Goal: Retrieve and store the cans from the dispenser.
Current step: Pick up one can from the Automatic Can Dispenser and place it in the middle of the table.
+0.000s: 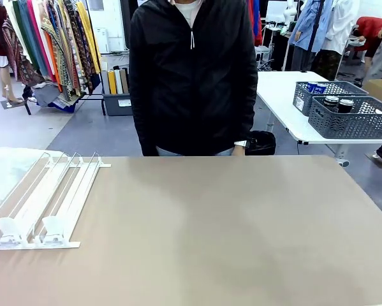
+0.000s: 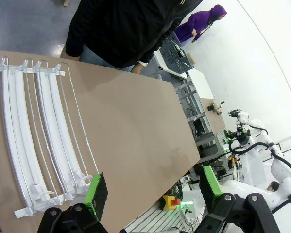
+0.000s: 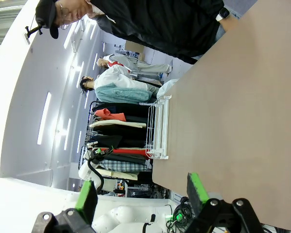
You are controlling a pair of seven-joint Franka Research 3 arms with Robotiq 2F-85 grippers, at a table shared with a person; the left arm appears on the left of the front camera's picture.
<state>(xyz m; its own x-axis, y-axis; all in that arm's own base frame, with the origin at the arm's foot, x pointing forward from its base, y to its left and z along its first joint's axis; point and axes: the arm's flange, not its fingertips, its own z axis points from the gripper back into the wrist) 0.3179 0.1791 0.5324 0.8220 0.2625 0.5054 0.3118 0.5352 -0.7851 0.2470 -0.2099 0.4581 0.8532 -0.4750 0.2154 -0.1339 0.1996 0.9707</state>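
Dispenser point(image 1: 41, 201) at lower left of the front view, flat on the tabletop point(image 1: 229, 229), lanes empty of cans. Same white rack at left of the left wrist view, nothing in its rails. Left gripper point(image 2: 152, 191) fingers spread wide, holding nothing; right gripper point(image 3: 141, 194) fingers likewise apart and empty. Judged either finished or not yet loaded; storage spot not identifiable.

One white dispenser point(image 1: 41, 201) lies on the tabletop point(image 1: 229, 229), with two clear front stops (none of its lanes holding anything). Two grey baskets point(image 1: 350, 118) stand on a far table, two dark cans point(image 1: 338, 103) in the nearer one
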